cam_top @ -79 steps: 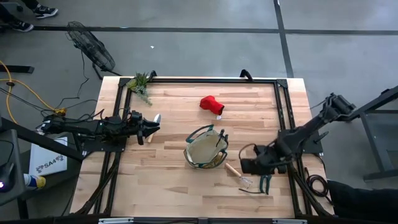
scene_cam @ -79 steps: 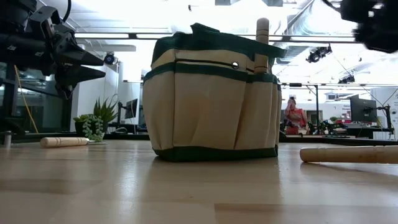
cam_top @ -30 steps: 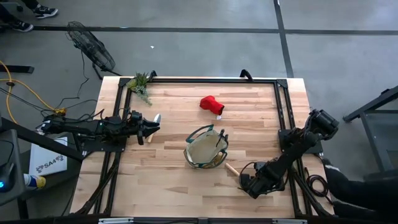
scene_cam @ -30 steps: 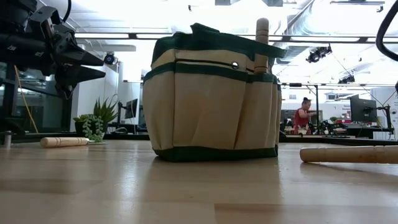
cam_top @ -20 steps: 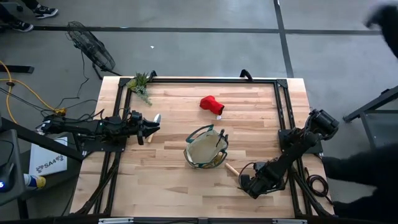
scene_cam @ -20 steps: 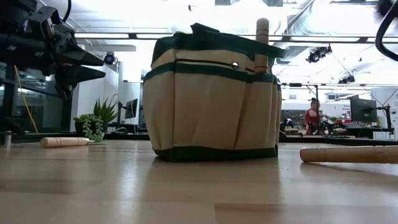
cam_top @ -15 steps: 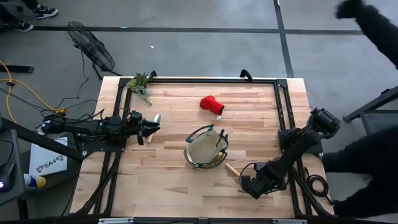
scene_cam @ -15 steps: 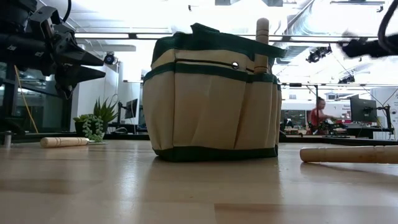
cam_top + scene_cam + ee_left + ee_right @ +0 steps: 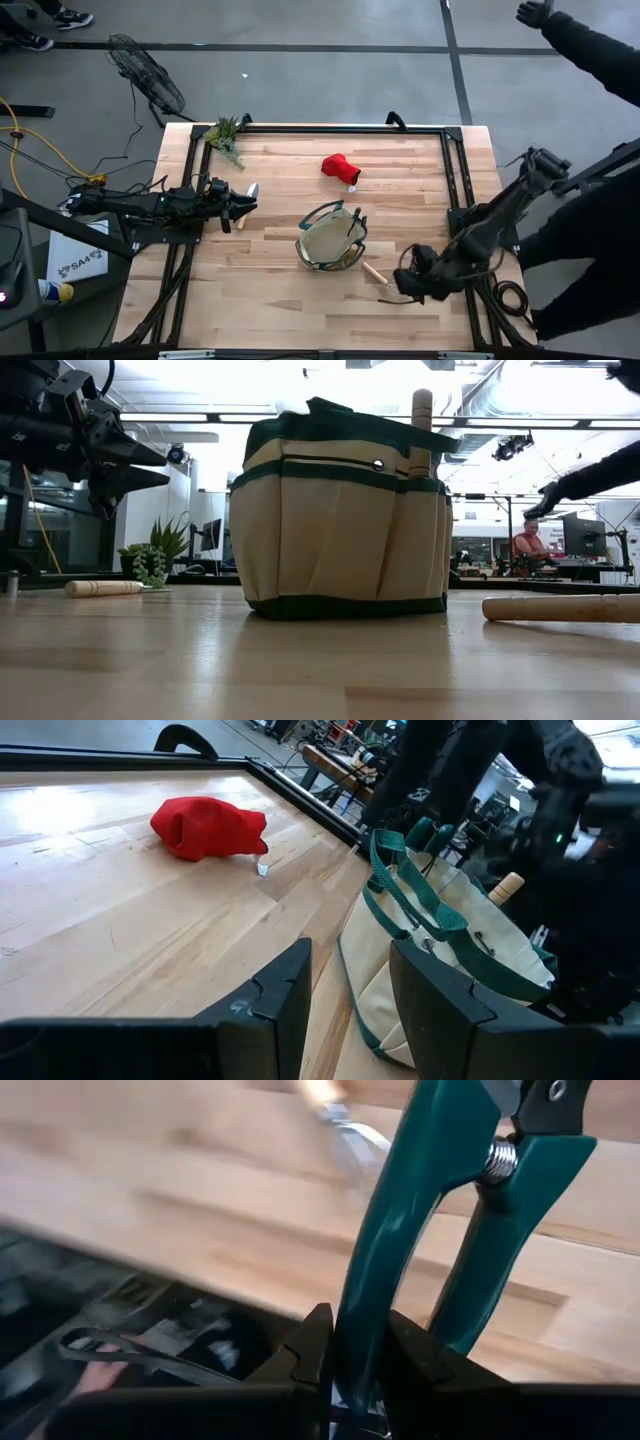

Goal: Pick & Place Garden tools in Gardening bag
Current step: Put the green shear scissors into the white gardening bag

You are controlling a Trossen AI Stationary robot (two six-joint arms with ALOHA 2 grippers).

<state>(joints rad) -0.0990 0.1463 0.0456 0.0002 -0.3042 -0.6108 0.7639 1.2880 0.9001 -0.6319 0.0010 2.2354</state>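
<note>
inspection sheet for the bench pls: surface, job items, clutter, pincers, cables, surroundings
Surface: wooden table, black frame along its edges.
Job's things: gardening bag upright mid-table, a wooden handle sticking out of it; red glove behind the bag; wooden-handled tool by the right pincer; another wooden handle near the left pincer.
Clutter: plant sprig at the far left corner.
Pincers: left pincer open, empty, at the left side; right pincer shut on green-handled pruner, off the table.
Cables: yellow cord on the floor left; black loop right.
Surroundings: floor fan; person's sleeve reaching in at right.
</note>
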